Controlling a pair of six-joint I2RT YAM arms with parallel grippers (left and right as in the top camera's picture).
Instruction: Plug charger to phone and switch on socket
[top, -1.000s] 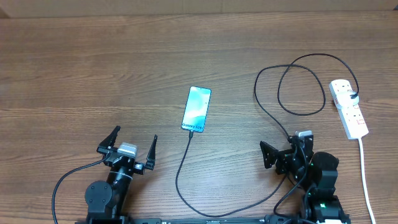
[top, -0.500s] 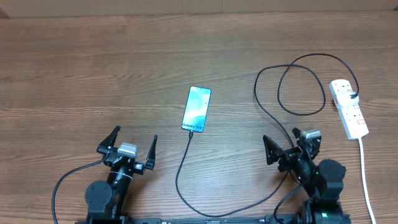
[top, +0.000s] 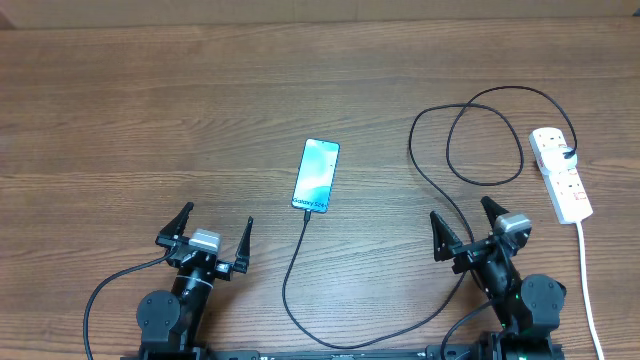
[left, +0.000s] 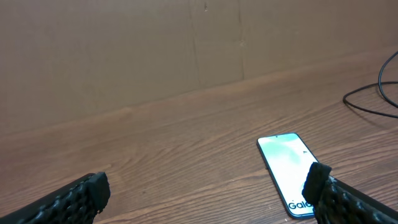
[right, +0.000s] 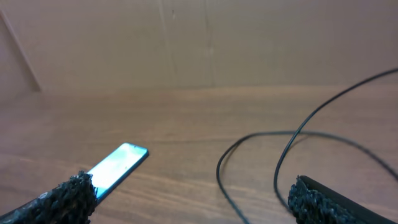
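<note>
Behind left fingers (left: 349, 203), corner of phone (left: 283, 163).

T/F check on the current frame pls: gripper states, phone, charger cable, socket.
1. The left gripper and the right gripper both have their jaws open and hold nothing. True.
2. The phone lies on top of the socket. False: the socket lies well apart from it, near the right arm.
3. The phone lies screen up. True.
4. The right gripper is clamped on the charger cable. False: the charger cable lies loose on the table.
5. The charger cable's far end reaches the socket. True.
</note>
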